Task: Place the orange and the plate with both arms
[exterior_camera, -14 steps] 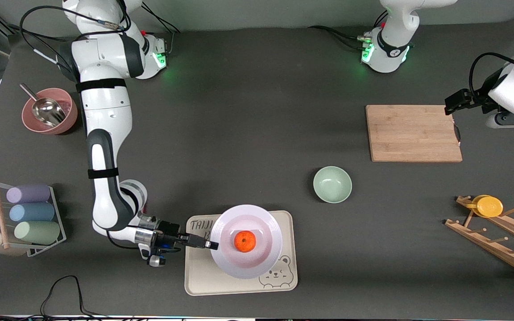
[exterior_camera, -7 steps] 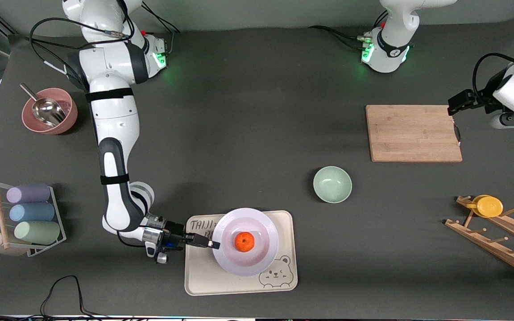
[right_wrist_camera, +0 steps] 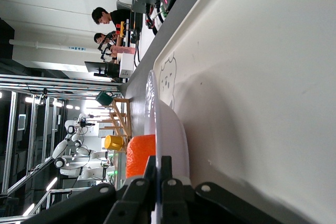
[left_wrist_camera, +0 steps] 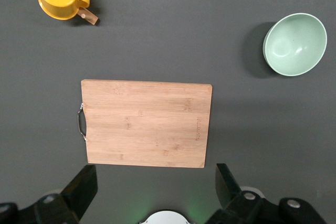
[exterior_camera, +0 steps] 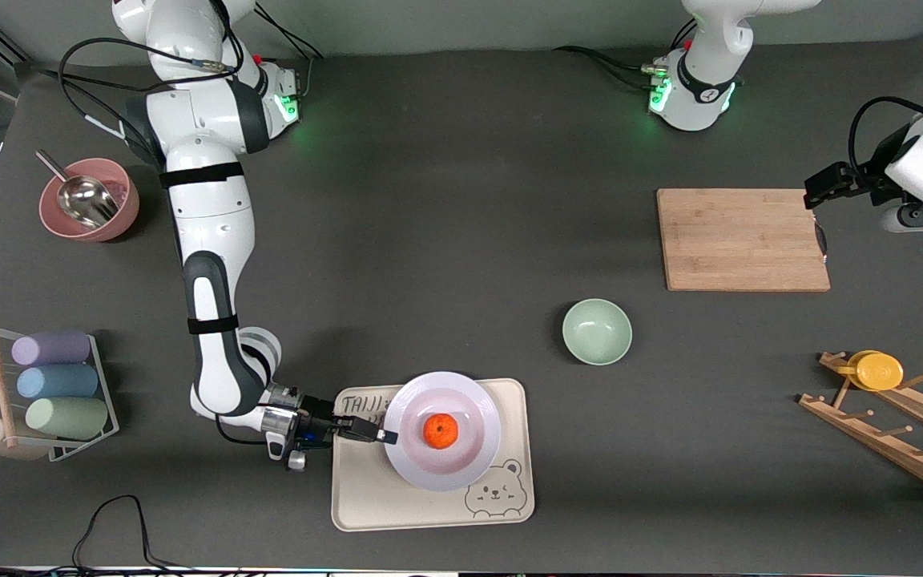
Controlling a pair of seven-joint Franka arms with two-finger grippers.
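Since the earlier frames the plate (exterior_camera: pixel 443 431) has come down and shrunk in the front view, now lying on the cream bear-print tray (exterior_camera: pixel 432 455), and the right arm's elbow has swung toward the middle of the bench (exterior_camera: pixel 445 200). The right gripper (exterior_camera: pixel 385 437) is clamped on the plate's rim at the edge toward the right arm's end; the right wrist view shows its fingers (right_wrist_camera: pixel 157 179) pinching the thin rim, tray surface just beside it. The orange (exterior_camera: pixel 440 431) sits in the middle of the plate. The left gripper (left_wrist_camera: pixel 152 195) hangs spread wide and empty over the wooden cutting board (exterior_camera: pixel 742 239), its arm waiting. The bench is dark grey and matte. The room in the right wrist view holds people (right_wrist_camera: pixel 107 15) at desks under strip lights.
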